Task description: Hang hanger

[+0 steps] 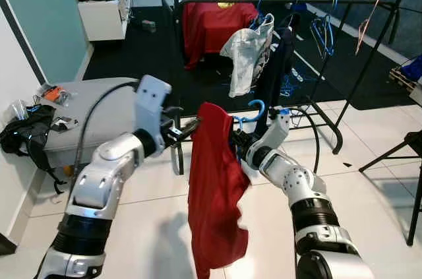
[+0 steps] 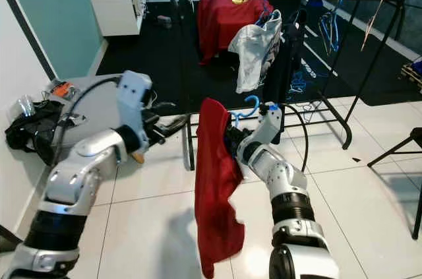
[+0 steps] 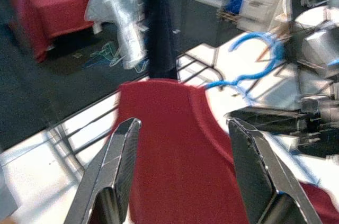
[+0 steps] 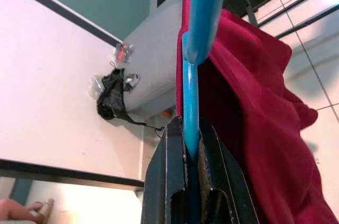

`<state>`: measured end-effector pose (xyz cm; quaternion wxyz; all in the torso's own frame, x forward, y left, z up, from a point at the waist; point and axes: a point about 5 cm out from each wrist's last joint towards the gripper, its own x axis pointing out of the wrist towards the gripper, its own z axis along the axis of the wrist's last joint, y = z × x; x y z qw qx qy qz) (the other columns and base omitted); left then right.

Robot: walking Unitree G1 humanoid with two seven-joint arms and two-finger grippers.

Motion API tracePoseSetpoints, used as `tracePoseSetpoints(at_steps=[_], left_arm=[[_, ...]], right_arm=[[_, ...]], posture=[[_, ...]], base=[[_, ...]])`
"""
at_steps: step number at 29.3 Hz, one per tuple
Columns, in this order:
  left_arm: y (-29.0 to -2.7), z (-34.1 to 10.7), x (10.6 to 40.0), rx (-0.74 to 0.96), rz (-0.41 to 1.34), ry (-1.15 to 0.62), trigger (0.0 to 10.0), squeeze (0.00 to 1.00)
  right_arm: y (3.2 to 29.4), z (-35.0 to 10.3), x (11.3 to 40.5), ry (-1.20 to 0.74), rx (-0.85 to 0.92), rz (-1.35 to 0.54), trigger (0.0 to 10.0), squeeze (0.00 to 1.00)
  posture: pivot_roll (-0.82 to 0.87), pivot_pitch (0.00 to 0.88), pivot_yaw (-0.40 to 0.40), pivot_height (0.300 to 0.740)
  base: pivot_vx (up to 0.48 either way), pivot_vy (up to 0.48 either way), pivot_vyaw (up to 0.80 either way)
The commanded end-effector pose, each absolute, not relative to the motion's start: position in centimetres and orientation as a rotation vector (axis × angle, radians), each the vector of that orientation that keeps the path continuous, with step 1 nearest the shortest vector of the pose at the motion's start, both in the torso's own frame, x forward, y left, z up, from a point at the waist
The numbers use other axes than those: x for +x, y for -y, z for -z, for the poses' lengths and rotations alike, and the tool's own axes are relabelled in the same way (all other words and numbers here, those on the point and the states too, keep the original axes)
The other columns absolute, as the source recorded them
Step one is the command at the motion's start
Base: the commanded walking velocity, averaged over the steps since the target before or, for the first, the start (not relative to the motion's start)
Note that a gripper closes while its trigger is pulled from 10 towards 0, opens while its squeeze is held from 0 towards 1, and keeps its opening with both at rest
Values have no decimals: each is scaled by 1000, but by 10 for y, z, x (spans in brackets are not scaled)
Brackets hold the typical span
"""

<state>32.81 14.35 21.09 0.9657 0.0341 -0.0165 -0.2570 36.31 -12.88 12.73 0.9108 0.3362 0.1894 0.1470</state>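
A red garment point(image 1: 214, 186) hangs on a blue hanger point(image 1: 254, 113) held up in front of me. My right gripper point(image 1: 239, 140) is shut on the blue hanger point(image 4: 190, 107), its fingers point(image 4: 169, 181) pinching the bar just below the hook. My left gripper point(image 1: 188, 130) is open beside the garment's top left edge; its fingers point(image 3: 114, 176) spread either side of the red cloth point(image 3: 175, 155) without gripping it. The black clothes rail point(image 1: 297, 2) stands beyond, with a white shirt point(image 1: 247, 55), a dark garment point(image 1: 273, 71) and blue hangers point(image 1: 323, 31) on it.
A grey box point(image 1: 86, 117) with a black bag point(image 1: 26, 130) sits at my left by the wall. A red-draped piece of furniture point(image 1: 214, 18) stands behind the rail. The rail's black legs point(image 1: 330, 127) cross the white tile floor. A dark stand point(image 1: 412, 160) is at right.
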Motion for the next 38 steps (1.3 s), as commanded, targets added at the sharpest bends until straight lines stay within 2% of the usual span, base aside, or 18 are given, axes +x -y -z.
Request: tracePoseSetpoints(at_steps=[1, 3, 4, 6, 7, 11, 12, 13, 14, 17, 19, 22, 23, 24, 27, 34, 35, 38], left_arm=[[-166, -206, 328, 87, 456, -10, 10000, 0], [-166, -206, 328, 87, 456, -10, 10000, 0], [-180, -208, 328, 91, 410, -11, 10000, 0], [-180, -208, 328, 91, 410, -11, 10000, 0], [-190, -210, 327, 94, 374, -9, 10000, 0], [-195, -210, 327, 99, 347, -6, 10000, 0], [-199, -208, 327, 112, 326, -9, 10000, 0], [-199, -208, 327, 112, 326, -9, 10000, 0], [-201, -203, 327, 134, 322, -20, 10000, 0], [-201, -203, 327, 134, 322, -20, 10000, 0], [-207, -190, 322, 168, 323, -52, 10000, 0], [-207, -190, 322, 168, 323, -52, 10000, 0], [-209, -186, 320, 165, 328, -60, 10000, 0], [-211, -182, 316, 150, 348, -65, 10000, 0], [-215, -177, 310, 123, 375, -79, 10000, 0], [-217, -172, 302, 85, 390, -112, 10000, 0], [-214, -172, 299, 30, 409, -119, 10000, 1000], [-211, -172, 295, -20, 434, -119, 10000, 1000]], right_arm=[[132, -132, 363, -374, 658, -336, 10000, 0], [132, -132, 363, -374, 658, -336, 10000, 0], [136, -132, 363, -374, 633, -344, 10000, 0], [136, -132, 363, -374, 633, -344, 10000, 0], [138, -133, 363, -372, 616, -356, 10000, 0], [140, -136, 362, -364, 575, -395, 10000, 0], [142, -140, 360, -340, 491, -461, 10000, 0], [142, -140, 360, -340, 491, -461, 10000, 0], [145, -146, 357, -294, 344, -554, 10000, 0], [145, -146, 357, -294, 344, -554, 10000, 0], [152, -163, 333, -133, -34, -918, 10000, 0], [152, -163, 333, -133, -34, -918, 10000, 0], [156, -168, 324, -103, -137, -1033, 10000, 0], [164, -179, 318, -75, -154, -1112, 10000, 0], [178, -197, 314, -46, -132, -1171, 10000, 0], [192, -211, 312, -33, -111, -1200, 10000, 0], [196, -215, 313, -16, -115, -1190, 10000, 0], [198, -217, 314, 1, -116, -1175, 10000, 0]], posture=[[-45, 9, -29, 740], [-45, 9, -29, 740], [-41, 9, -30, 740], [-41, 9, -30, 740], [-42, 9, -29, 740], [-42, 9, -29, 740], [-44, 9, -26, 740], [-44, 9, -26, 740], [-47, 9, -25, 740], [-47, 9, -25, 740], [-52, 10, -24, 740], [-52, 10, -24, 740], [-56, 12, -25, 740], [-55, 12, -25, 740], [-57, 12, -23, 740], [-60, 13, -23, 740], [-61, 11, -22, 740], [-61, 11, -22, 740]], base=[[0, 0, 0], [0, 0, 0], [0, 0, 0], [0, 0, 0], [0, 0, 0], [0, 0, 0], [0, 0, 0], [0, 0, 0], [0, 0, 0], [0, 0, 0], [0, 0, 0], [0, 0, 0], [0, 0, 0], [0, 0, 0], [0, 0, 0], [0, 0, 0], [0, 0, 0], [0, 0, 0]])
